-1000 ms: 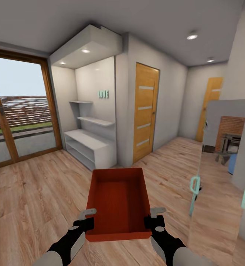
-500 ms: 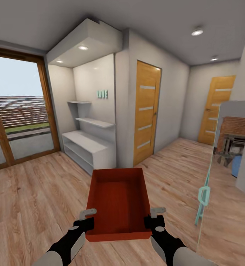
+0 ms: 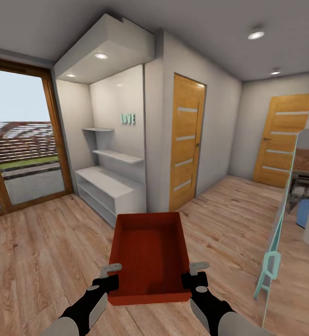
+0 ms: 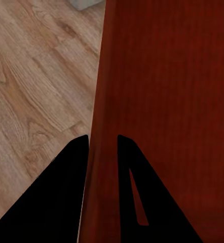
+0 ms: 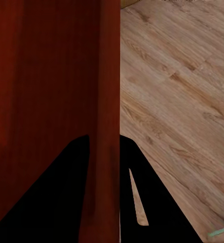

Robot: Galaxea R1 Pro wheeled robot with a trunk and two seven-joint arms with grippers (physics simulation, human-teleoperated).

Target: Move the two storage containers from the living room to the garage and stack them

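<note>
Your left gripper (image 3: 108, 276) is clamped on the left wall of the storage container (image 3: 149, 249), one finger inside and one outside, as the left wrist view shows with the thin red wall (image 4: 99, 152) pinched between the dark fingers (image 4: 76, 162). Your right gripper (image 3: 197, 274) pinches the right wall the same way, near the front corner. The container hangs level between the arms, open side up, empty, held above the wood-plank floor (image 3: 42, 252).

You are carrying, so the job now is a steady bin. Hold both arms at one spacing: spread them and the thin walls may slip out, squeeze and they may bow. Keep the bin low enough that you can see over it.

Ahead stand a white shelf alcove (image 3: 110, 186) and two wooden doors (image 3: 187, 140), and a mirror panel (image 3: 284, 219) stands close on your right. Give that panel a wide berth as you turn.
</note>
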